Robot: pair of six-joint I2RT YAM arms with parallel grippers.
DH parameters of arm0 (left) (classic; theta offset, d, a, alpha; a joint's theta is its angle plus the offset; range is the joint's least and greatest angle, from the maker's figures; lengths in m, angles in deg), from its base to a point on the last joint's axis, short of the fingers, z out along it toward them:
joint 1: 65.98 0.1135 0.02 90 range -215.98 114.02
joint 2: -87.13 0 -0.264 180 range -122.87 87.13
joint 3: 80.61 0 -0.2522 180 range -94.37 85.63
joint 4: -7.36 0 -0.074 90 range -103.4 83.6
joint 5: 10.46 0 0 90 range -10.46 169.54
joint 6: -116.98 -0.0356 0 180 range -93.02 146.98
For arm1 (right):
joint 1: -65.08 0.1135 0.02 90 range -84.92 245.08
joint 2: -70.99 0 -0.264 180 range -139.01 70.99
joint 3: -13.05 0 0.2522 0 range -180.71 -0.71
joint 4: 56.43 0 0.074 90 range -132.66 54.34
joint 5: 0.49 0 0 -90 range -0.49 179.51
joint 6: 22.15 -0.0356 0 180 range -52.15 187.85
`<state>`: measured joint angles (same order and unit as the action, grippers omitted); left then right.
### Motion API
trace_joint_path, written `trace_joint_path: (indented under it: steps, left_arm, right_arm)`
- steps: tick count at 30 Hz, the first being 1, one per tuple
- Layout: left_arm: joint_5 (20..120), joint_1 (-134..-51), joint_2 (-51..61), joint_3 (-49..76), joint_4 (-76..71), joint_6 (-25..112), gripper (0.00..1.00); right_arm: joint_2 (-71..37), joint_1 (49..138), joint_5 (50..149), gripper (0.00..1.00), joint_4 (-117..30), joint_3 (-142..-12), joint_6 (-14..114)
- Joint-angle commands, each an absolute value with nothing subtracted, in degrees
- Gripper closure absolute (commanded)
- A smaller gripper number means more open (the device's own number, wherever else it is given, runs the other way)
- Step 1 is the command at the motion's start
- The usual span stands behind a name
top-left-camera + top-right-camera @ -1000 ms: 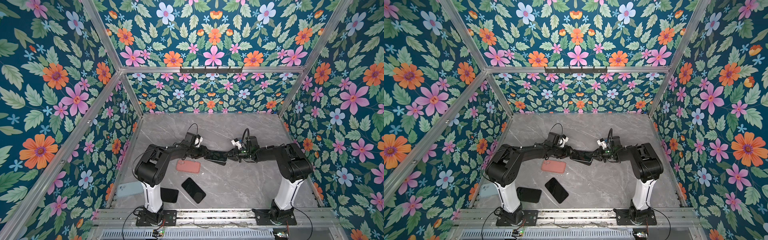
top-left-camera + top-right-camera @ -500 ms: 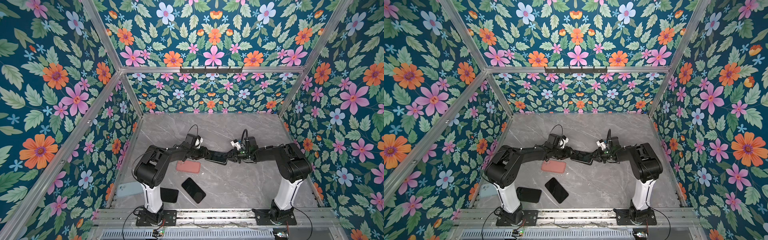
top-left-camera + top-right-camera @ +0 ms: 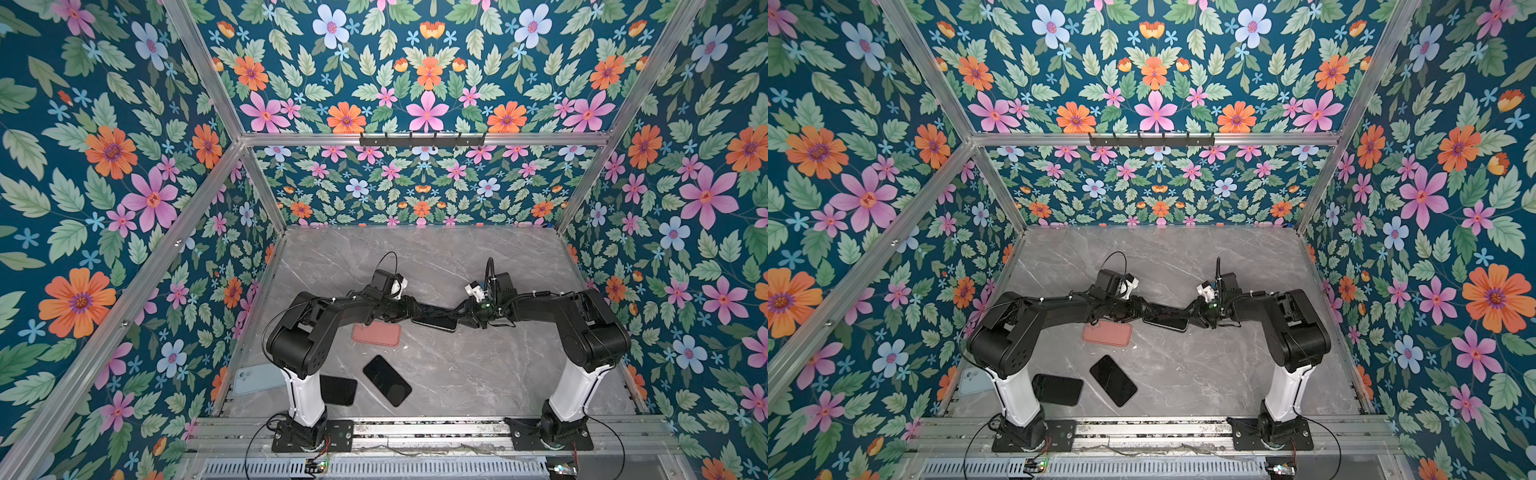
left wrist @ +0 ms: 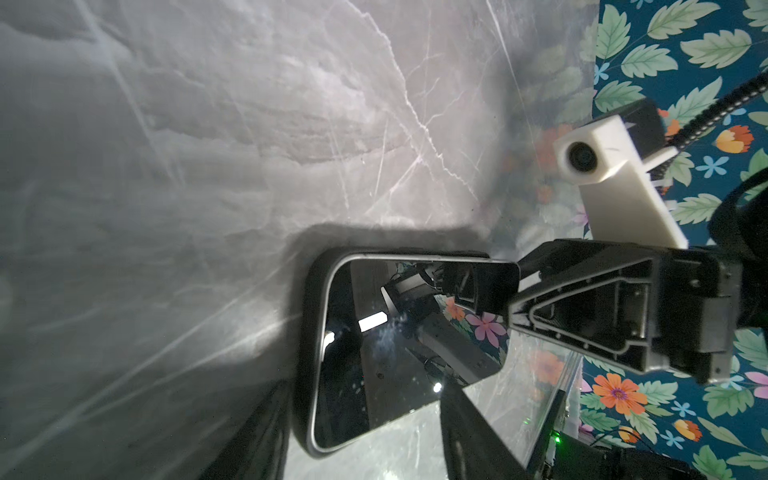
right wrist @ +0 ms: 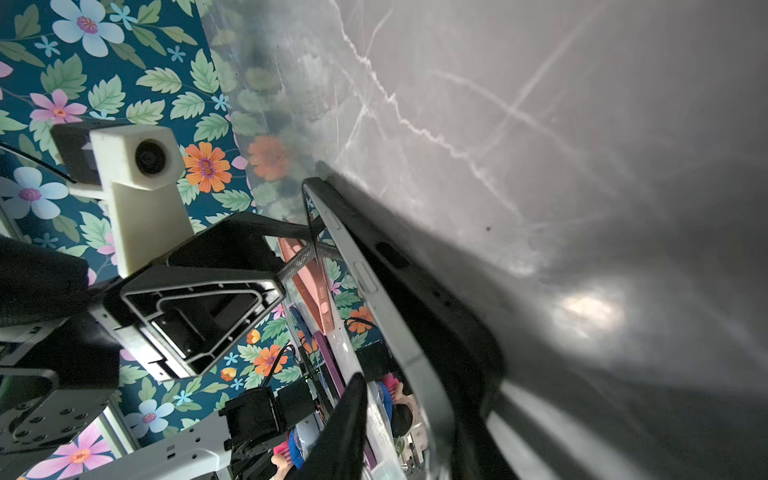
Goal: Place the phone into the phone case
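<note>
The right gripper (image 3: 459, 320) has just let go. A second ago it was pinched tight; now its jaws stand apart, one finger clear of the glass in the right wrist view, the other down on the case side. Both arms sit much where they were. The left gripper (image 3: 409, 316) is at the opposite short end, its fingers either side of it, but I cannot tell whether they clamp.

The phone (image 4: 395, 353) sits at the middle of the tabletop (image 3: 478, 374), glass outward, against the black case (image 4: 309, 332). Its silver frame and side buttons stand proud of the case lip, so I'd judge that edge not yet snapped home. The release looks like a regrip, not a finish.

Just beside it, toward the left edge, lies a salmon-pink case (image 3: 376, 334). Nearer the front edge are a bare black phone (image 3: 386, 380) and a dark slab (image 3: 338, 390) by the left arm's base. A pale blue handset or case (image 3: 253, 378) lies at the front-left corner. None of these blocks the work; only the grippers' own fingers crowd the rim.
</note>
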<state>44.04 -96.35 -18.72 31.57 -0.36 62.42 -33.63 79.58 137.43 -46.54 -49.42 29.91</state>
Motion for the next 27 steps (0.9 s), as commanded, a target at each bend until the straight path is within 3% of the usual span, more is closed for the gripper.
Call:
trace_joint_path:
  steps: [1,15,27]
  left_arm:
    - [43.93,-96.13,-18.18,31.75,-1.2,61.1,0.41]
    - [45.05,-95.82,-17.73,32.1,-3.94,58.63,0.41]
    - [44.24,-95.88,-18.34,31.05,-6.26,56.05,0.43]
  right_arm:
    - [-32.45,79.98,133.67,0.64,-40.89,-50.68,31.93]
    - [-28.82,82.54,120.58,0.56,-29.03,-53.75,35.18]
    - [-26.69,83.58,116.46,0.5,-25.14,-55.72,36.16]
